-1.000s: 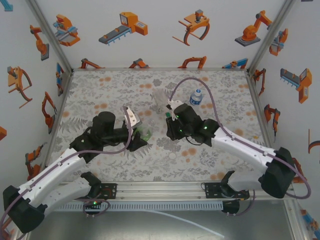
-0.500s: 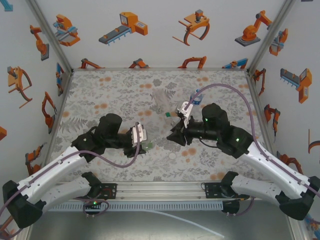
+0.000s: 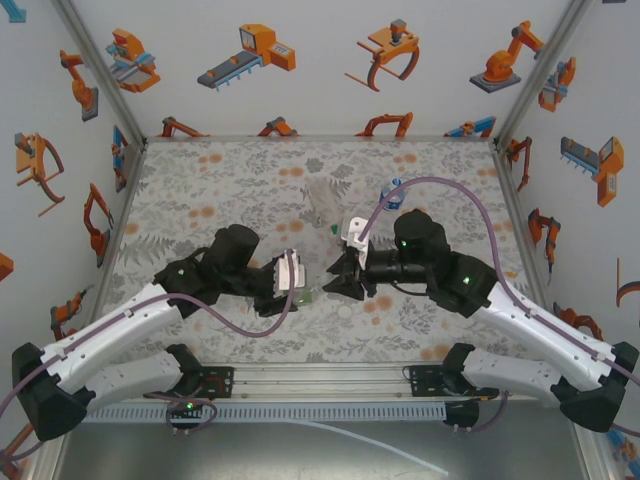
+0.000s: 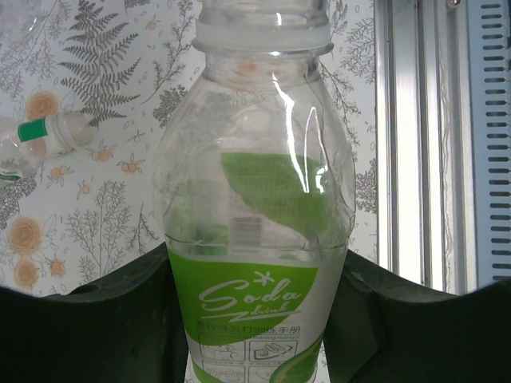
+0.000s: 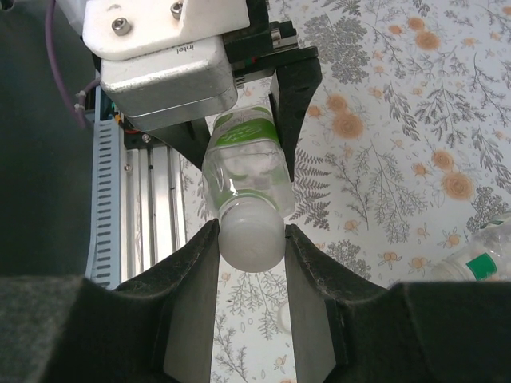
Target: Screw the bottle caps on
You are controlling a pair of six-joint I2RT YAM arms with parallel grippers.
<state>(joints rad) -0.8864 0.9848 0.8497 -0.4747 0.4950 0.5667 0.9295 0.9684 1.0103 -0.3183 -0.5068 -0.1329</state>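
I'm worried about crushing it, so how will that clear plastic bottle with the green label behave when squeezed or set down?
The clear plastic bottle with the green label looks empty, so probably light. Its thin wall shows creases, so it likely dents under a hard squeeze. Being round, it may roll if laid down.

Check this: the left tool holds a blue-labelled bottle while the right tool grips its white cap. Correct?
No. The left wrist view shows a green label on the bottle in the left tool; the right tool does grip its white cap.
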